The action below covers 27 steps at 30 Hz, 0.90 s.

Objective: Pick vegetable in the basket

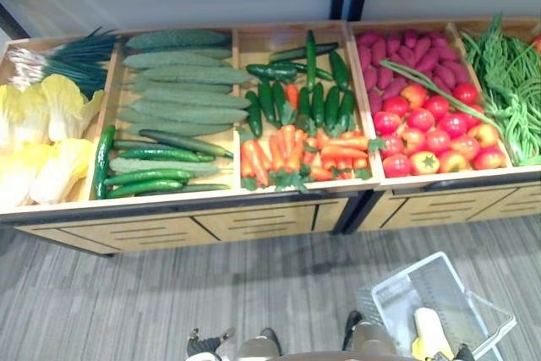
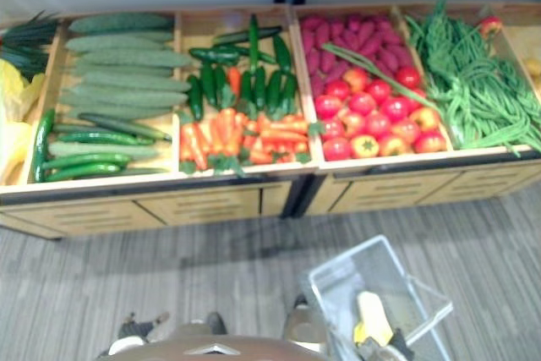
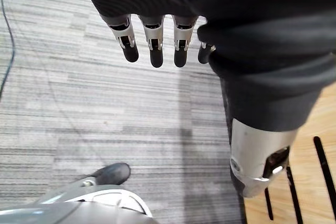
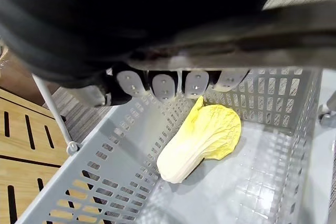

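A grey plastic basket [image 1: 397, 293] hangs low at my right side over the floor, and a pale yellow napa cabbage [image 4: 199, 140] lies on its bottom. In the right wrist view my right hand [image 4: 163, 85] has its fingers curled round the basket's handle [image 4: 220, 38]. The cabbage [image 2: 372, 317] also shows through the basket's open top. My left hand [image 3: 152, 40] hangs over the carpet with straight fingers and holds nothing. More napa cabbages [image 1: 42, 133] lie in the leftmost bin of the stand.
A wooden produce stand [image 1: 211, 221] spans the scene ahead. Its bins hold scallions [image 1: 68, 57], long cucumbers [image 1: 182, 82], carrots [image 1: 287, 154], tomatoes [image 1: 431, 133], purple sweet potatoes [image 1: 414, 52] and green beans [image 1: 511, 90]. Grey carpet [image 1: 127, 302] lies between me and the stand.
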{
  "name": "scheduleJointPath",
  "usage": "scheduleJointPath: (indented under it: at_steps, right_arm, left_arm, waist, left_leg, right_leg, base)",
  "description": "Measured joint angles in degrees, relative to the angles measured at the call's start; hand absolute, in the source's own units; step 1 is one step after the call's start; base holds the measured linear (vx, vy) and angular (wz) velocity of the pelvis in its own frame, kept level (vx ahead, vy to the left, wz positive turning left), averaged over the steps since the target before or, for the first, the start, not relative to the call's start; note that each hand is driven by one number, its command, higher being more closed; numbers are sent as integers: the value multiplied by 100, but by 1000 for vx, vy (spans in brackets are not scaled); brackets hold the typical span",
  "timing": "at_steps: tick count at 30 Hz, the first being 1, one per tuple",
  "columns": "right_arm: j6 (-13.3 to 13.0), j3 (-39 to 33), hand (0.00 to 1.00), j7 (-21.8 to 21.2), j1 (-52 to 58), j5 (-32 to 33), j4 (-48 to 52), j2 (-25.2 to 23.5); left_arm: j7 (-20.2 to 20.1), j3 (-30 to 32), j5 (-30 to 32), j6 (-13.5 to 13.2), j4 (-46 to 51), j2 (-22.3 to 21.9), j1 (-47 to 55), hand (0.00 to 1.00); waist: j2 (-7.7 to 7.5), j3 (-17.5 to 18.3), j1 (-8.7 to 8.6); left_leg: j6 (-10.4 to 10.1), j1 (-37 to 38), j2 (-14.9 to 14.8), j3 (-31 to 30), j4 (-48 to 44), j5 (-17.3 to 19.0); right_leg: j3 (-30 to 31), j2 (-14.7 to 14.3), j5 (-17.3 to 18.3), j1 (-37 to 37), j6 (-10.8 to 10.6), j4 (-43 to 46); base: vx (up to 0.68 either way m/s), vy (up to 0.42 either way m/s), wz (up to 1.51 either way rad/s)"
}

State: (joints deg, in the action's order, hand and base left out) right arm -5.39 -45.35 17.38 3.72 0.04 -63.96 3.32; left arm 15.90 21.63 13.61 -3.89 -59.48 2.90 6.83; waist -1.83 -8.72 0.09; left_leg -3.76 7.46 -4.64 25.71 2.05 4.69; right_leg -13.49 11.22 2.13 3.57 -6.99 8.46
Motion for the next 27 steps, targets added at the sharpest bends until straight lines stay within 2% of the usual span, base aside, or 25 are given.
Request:
scheduleJointPath:
  at_steps: [2, 3, 7, 10, 14, 19, 22, 27]
  right_arm:
    - [3, 1, 100, -23, 36, -2, 0, 5]
    - [3, 1, 100, -23, 39, -2, 0, 5]
    - [-11, -2, 100, -16, 186, -2, 8, 15]
    - [-39, 53, 100, -13, 263, -1, 19, 28]
    - [-117, 258, 100, -30, 257, -17, 18, 73]
    - [-171, 528, 100, -58, 263, -238, 18, 172]
    - [-209, 657, 100, -143, 259, -245, 18, 292]
    - [-241, 934, 100, -153, 194, -254, 131, 408]
  left_arm:
    - [97, -143, 58, -66, 597, -3, 100, 0]
    - [116, -165, 67, -70, 685, -3, 115, 0]
    - [422, -564, 383, -174, 2204, 27, 359, 0]
    - [556, -965, 806, -373, 3070, 342, 455, 0]
    - [728, -1296, 1530, -593, 3807, 910, 441, 0]
    - [841, -1526, 1927, -742, 4109, 1423, 311, 0]
    - [854, -1691, 2041, -745, 4110, 1661, -7, 0]
    - [869, -1956, 2098, -757, 4123, 1977, -600, 0]
  waist:
    - [60, 109, 7]
    - [68, 116, 5]
    - [198, 259, 1]
    - [260, 325, -8]
    - [263, 341, -110]
    - [271, 347, -173]
    - [321, 364, -196]
    - [455, 335, -397]
  left_leg:
    - [-7, -23, -19, 2, 78, -57]
    - [-6, -20, -20, 1, 89, -63]
    - [-7, -16, -22, -31, 141, -66]
    - [-10, 34, -13, -1, 183, -68]
    - [-33, 108, -13, 48, 182, -35]
    - [-91, 117, -65, 350, 56, 105]
    - [-106, 69, -86, 418, -43, 181]
    - [-116, -57, -89, 680, -158, 298]
  right_leg:
    - [-33, -124, -204, -158, 3, -461]
    - [-37, -133, -224, -179, 8, -501]
    - [-98, -179, -303, -289, 2, -743]
    - [-83, -208, -303, -313, 2, -767]
    - [2, -242, -304, -373, 3, -830]
    - [318, -328, -327, -242, 26, -845]
    - [565, -374, -366, -72, 38, -847]
    - [952, -428, -458, 226, 45, -830]
  base:
    - [0, 0, 0]
    - [0, 0, 0]
    - [6, -4, 3]
    - [10, -8, -5]
    - [-7, -19, -9]
    - [-19, -21, -31]
    - [3, -35, -44]
    - [-5, -19, -43]
